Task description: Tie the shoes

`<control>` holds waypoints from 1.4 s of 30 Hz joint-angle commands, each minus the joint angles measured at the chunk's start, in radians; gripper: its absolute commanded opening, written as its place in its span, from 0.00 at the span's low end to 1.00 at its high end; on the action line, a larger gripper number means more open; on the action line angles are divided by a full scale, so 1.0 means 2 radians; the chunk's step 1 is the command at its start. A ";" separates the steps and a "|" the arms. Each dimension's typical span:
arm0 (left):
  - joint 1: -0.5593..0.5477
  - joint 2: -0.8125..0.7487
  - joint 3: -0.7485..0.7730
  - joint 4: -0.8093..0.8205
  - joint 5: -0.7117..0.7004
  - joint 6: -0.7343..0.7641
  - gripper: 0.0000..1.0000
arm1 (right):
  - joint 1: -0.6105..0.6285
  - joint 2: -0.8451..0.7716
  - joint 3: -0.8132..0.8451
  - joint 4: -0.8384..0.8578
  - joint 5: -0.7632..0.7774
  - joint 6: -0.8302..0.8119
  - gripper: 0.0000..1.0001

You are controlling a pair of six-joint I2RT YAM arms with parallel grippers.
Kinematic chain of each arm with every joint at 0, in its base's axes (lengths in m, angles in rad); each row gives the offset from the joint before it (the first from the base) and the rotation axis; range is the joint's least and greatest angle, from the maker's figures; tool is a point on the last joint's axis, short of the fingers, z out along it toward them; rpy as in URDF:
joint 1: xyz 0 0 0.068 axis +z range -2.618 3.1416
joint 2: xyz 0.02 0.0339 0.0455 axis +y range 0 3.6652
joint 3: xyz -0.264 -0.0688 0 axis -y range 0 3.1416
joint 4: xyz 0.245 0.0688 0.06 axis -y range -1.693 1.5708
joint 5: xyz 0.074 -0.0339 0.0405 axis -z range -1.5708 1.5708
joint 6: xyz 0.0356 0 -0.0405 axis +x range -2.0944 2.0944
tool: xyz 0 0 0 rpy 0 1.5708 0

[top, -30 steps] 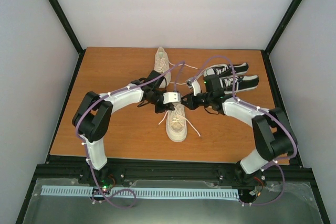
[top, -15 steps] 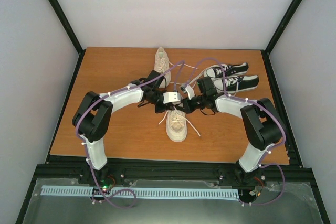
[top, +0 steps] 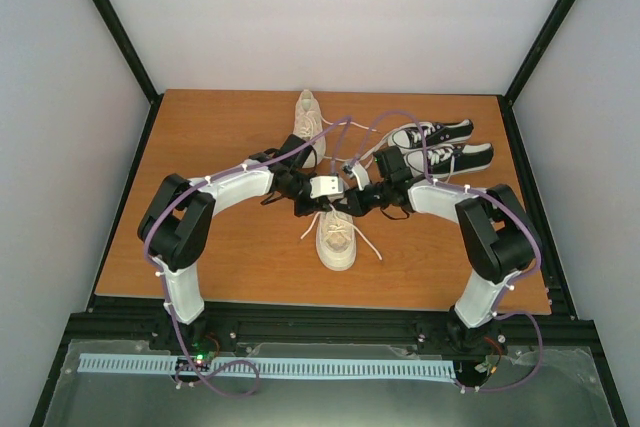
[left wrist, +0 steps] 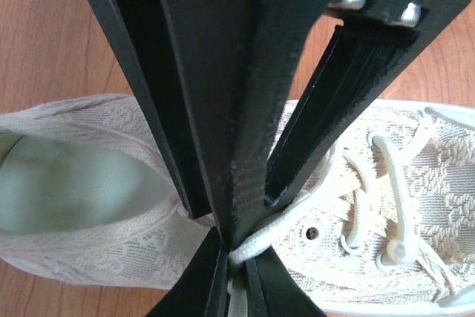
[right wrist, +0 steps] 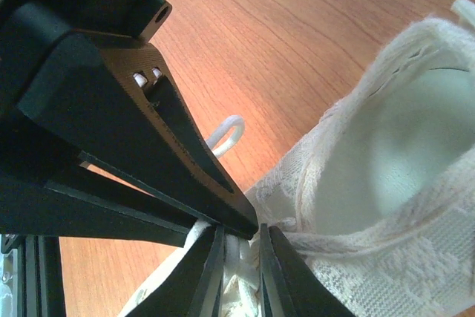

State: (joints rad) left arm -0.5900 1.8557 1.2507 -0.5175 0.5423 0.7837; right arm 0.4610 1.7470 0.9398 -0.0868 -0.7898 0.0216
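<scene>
pinches white lace [left wrist: 261, 237] with left gripper [left wrist: 231, 237], fingers shut tight on it right at the tongue end of the lacing on near cream sneaker [top: 336, 239]. grabs same lace with right gripper [right wrist: 241, 257], jaws narrow but still slightly open around it, tips touching or nearly touching the left tips. meets both arms over that sneaker's open collar. places near cream sneaker mid worktop [top: 220, 237], toe toward near edge, loose lace ends splayed both sides. places far cream sneaker [top: 308, 115] by middle of far edge, apart from the grippers. leaves black sneakers [top: 455, 158] side by side toward far right corner.
</scene>
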 commanded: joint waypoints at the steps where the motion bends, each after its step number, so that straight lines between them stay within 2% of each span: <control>1: -0.002 -0.007 0.017 0.029 0.011 -0.010 0.01 | 0.014 0.009 0.006 -0.014 -0.021 -0.018 0.15; 6: -0.002 -0.007 0.017 0.029 0.010 -0.011 0.01 | 0.014 0.001 0.005 -0.019 -0.002 -0.022 0.03; 11: -0.002 -0.007 0.017 0.024 0.006 -0.007 0.01 | 0.013 -0.021 -0.002 -0.009 0.033 -0.008 0.03; 12: -0.002 -0.008 0.018 0.021 0.007 -0.002 0.02 | 0.013 -0.026 -0.003 -0.007 0.040 -0.005 0.03; 15: -0.002 -0.010 0.016 -0.004 0.007 0.014 0.18 | 0.011 -0.041 -0.007 0.000 0.049 0.002 0.03; 20: -0.001 -0.020 0.005 -0.006 -0.015 0.028 0.30 | 0.010 -0.060 -0.012 -0.002 0.064 0.003 0.03; 23: 0.000 -0.024 0.005 -0.008 -0.023 0.031 0.32 | 0.006 -0.065 -0.015 -0.007 0.068 0.001 0.03; 26: 0.001 -0.028 0.007 -0.010 -0.038 0.034 0.42 | 0.005 -0.071 -0.019 -0.012 0.079 0.000 0.03; 28: 0.004 -0.031 0.007 -0.014 -0.048 0.037 0.45 | 0.004 -0.077 -0.023 -0.011 0.083 0.000 0.03; 30: 0.013 -0.034 0.007 -0.021 -0.050 0.044 0.45 | 0.003 -0.080 -0.026 -0.013 0.085 0.000 0.03; 32: 0.020 -0.033 0.007 -0.030 -0.049 0.049 0.41 | 0.003 -0.082 -0.029 -0.013 0.085 0.000 0.03; 37: 0.027 -0.032 0.006 -0.042 -0.050 0.058 0.23 | 0.003 -0.084 -0.030 -0.014 0.080 0.001 0.03; 40: 0.028 -0.037 0.004 -0.046 -0.046 0.059 0.07 | 0.003 -0.083 -0.028 -0.018 0.082 -0.001 0.03; 42: 0.030 -0.042 0.002 -0.049 -0.045 0.060 0.01 | 0.003 -0.085 -0.028 -0.022 0.091 -0.002 0.03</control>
State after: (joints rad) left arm -0.5373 1.8229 1.2518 -0.5858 0.4404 0.8856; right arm 0.4717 1.6070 0.8886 -0.1192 -0.6342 0.0235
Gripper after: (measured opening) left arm 0.054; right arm 0.031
